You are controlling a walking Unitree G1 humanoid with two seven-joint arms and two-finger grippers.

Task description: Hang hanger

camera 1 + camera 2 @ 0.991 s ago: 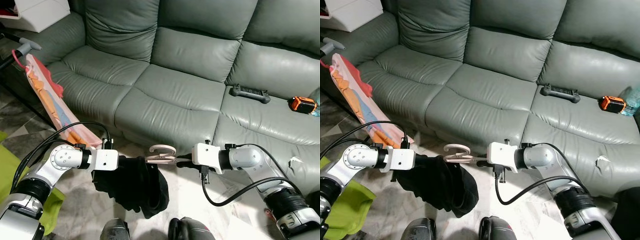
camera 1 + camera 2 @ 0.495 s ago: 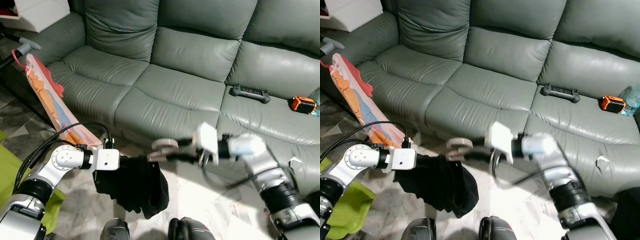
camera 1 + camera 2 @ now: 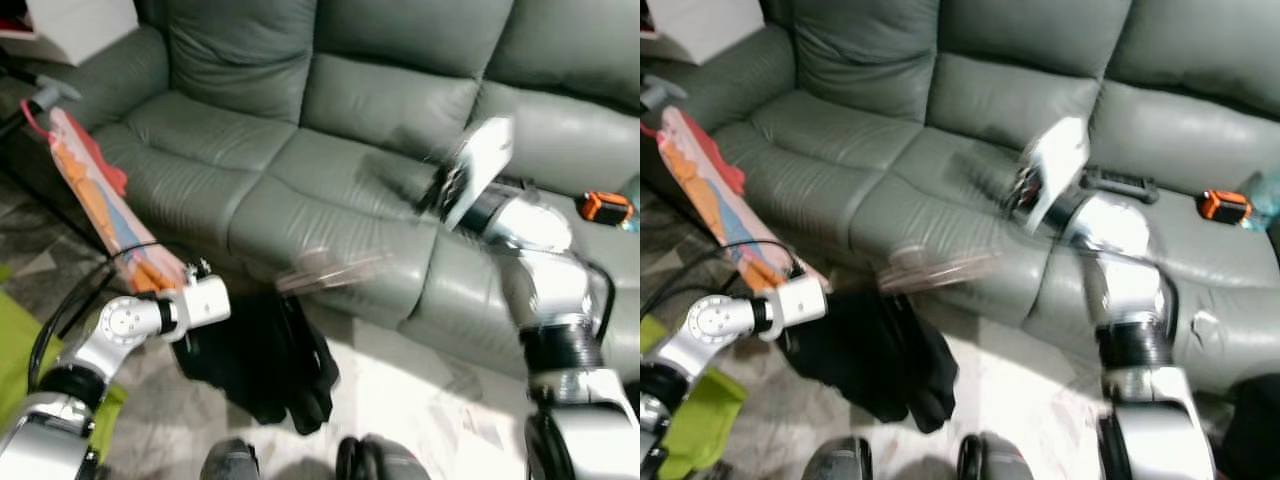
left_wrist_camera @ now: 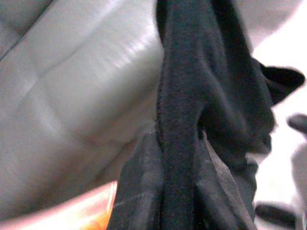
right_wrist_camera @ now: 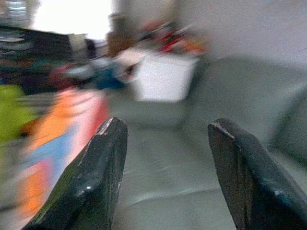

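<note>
Eye views: hanger [image 3: 322,270], blurred, sits atop black garment [image 3: 262,355] before the sofa [image 3: 330,130]; right gripper [image 3: 425,195] raised clear.
Left wrist: left gripper [image 4: 180,139] pinching garment.
Right wrist: fingers [image 5: 91,177] spread, empty.
Risk: the unsupported hanger slips out.

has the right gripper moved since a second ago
Yes. The right gripper has let go of the hanger and swung up from the sofa's front edge to over its seat, open.
</note>
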